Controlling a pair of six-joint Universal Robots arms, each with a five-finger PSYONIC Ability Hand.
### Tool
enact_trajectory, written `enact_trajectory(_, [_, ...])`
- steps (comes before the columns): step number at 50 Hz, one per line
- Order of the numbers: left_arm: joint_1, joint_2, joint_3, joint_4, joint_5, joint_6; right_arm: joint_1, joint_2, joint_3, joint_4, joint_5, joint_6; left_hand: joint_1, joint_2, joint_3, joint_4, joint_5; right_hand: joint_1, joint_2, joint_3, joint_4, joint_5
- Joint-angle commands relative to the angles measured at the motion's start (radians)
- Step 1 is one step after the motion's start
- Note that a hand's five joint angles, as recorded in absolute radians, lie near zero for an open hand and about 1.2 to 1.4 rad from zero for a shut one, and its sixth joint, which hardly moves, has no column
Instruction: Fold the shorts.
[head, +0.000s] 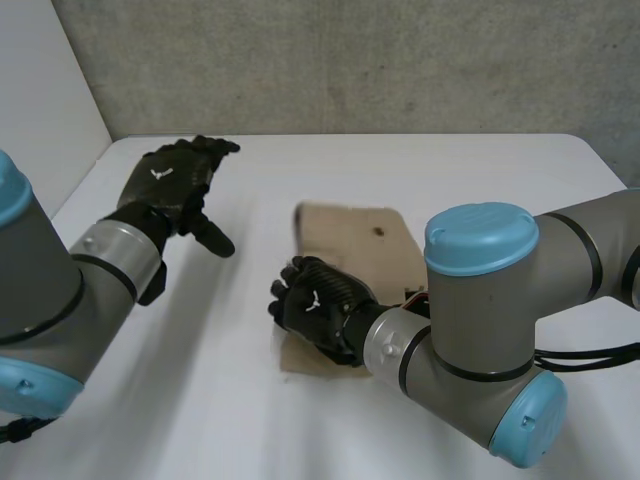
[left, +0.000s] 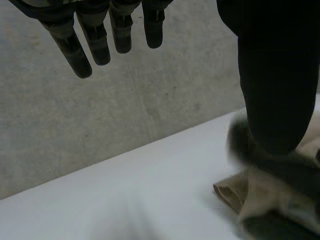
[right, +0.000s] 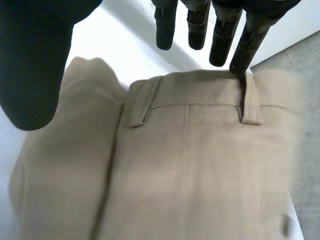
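The right hand (head: 315, 305), fingers straight and thumb apart, is over the seven-o'clock end of the smooth tan woven shorts (head: 360, 235), folded into a flat rectangle with a belt-looped waistband mid-desk (head: 450, 165), while the left hand (head: 175, 180) hangs spread and empty at their ten o'clock.

Shorts (right: 200, 165) of matt tan woven cloth; table (head: 400, 160) smooth and white; wall (head: 350, 60) rough grey concrete.
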Motion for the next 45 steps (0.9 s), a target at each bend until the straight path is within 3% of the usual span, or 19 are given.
enact_trajectory(1, [0.013, -0.010, 0.101, -0.048, 0.002, -0.041, -0.065, -0.129, -0.017, -0.102, 0.000, 0.344, -0.015, -0.026, -0.039, -0.029, -0.048, -0.031, -0.049, -0.044, -0.064, -0.072])
enact_trajectory(2, [0.010, -0.015, 0.113, -0.050, 0.002, -0.041, -0.106, -0.178, -0.008, -0.131, 0.009, 0.471, -0.015, -0.026, -0.039, -0.029, -0.048, -0.031, -0.049, -0.044, -0.064, -0.072])
enact_trajectory(6, [-0.012, -0.068, 0.179, -0.057, 0.002, -0.042, -0.209, -0.245, -0.002, -0.145, 0.040, 0.721, -0.015, -0.026, -0.039, -0.029, -0.048, -0.031, -0.049, -0.044, -0.064, -0.072])
enact_trajectory(10, [-0.104, -0.170, 0.268, -0.070, -0.003, -0.042, -0.264, -0.245, 0.006, -0.126, 0.066, 0.808, -0.015, -0.026, -0.039, -0.029, -0.048, -0.031, -0.049, -0.044, -0.064, -0.072])
enact_trajectory(15, [-0.212, -0.340, 0.400, -0.100, -0.030, -0.042, -0.275, -0.197, -0.008, -0.102, 0.124, 0.810, -0.015, -0.025, -0.038, -0.028, -0.047, -0.031, -0.049, -0.044, -0.064, -0.072])
enact_trajectory(24, [-0.271, -0.555, 0.522, -0.163, -0.135, -0.039, -0.279, 0.036, -0.121, 0.006, 0.172, 0.810, -0.012, -0.022, -0.035, -0.025, -0.044, -0.031, -0.049, -0.044, -0.064, -0.072])
enact_trajectory(33, [-0.276, -0.581, 0.439, -0.353, -0.228, -0.021, -0.289, 0.153, -0.137, 0.088, 0.160, 0.673, -0.015, -0.026, -0.039, -0.029, -0.048, -0.031, -0.049, -0.044, -0.064, -0.072])
enact_trajectory(38, [-0.276, -0.575, 0.414, -0.360, -0.233, -0.019, -0.303, 0.148, -0.092, 0.085, 0.164, 0.548, -0.015, -0.026, -0.039, -0.029, -0.048, -0.031, -0.049, -0.044, -0.064, -0.072])
enact_trajectory(45, [-0.286, -0.569, 0.423, -0.360, -0.225, 0.036, -0.291, 0.105, -0.075, 0.025, 0.166, 0.540, -0.015, -0.026, -0.039, -0.029, -0.048, -0.031, -0.049, -0.044, -0.064, -0.072])
